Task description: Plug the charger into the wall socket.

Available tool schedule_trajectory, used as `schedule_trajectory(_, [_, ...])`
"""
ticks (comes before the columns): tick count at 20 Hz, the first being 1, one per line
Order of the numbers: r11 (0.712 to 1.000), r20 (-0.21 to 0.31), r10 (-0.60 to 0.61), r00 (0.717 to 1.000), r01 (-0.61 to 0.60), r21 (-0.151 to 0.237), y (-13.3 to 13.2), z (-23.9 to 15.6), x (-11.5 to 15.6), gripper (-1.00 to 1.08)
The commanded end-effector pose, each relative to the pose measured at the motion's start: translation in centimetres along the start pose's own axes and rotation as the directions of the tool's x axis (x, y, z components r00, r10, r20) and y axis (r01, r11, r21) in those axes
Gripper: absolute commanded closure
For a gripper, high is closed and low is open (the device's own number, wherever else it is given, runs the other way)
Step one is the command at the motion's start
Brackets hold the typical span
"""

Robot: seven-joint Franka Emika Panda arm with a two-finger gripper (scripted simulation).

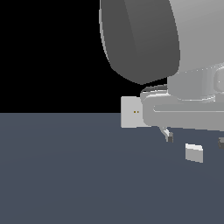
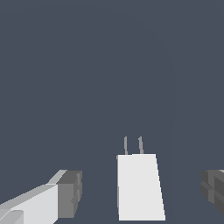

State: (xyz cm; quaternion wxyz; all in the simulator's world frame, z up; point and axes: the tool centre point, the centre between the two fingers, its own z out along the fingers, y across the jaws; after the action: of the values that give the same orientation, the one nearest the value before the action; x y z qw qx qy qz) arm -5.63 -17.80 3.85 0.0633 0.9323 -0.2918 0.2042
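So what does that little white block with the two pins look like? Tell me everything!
The small light grey-white boxy charger is a plain, smooth block with two thin grey prongs sticking out of one end. It lies on the dark blue-grey floor, and nothing grips it. In the wrist view it sits between the two open dark-tipped fingers with a gap on each side. In the exterior view it rests below the arm, apart from everything else.
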Motion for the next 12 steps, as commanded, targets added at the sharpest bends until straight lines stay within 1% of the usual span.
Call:
schedule_trajectory(1, [1.000,0.001,0.000,1.000,0.000,0.000,0.0,1.0,-0.5,-0.92])
schedule_trajectory(9, [1.000,0.001,0.000,1.000,0.000,0.000,0.0,2.4,-1.1,-0.92])
schedule_trajectory(10, [1.000,0.001,0.000,1.000,0.000,0.000,0.0,2.4,-1.1,1.08])
schedule_trajectory(12, [1.000,0.001,0.000,1.000,0.000,0.000,0.0,2.4,-1.1,1.08])
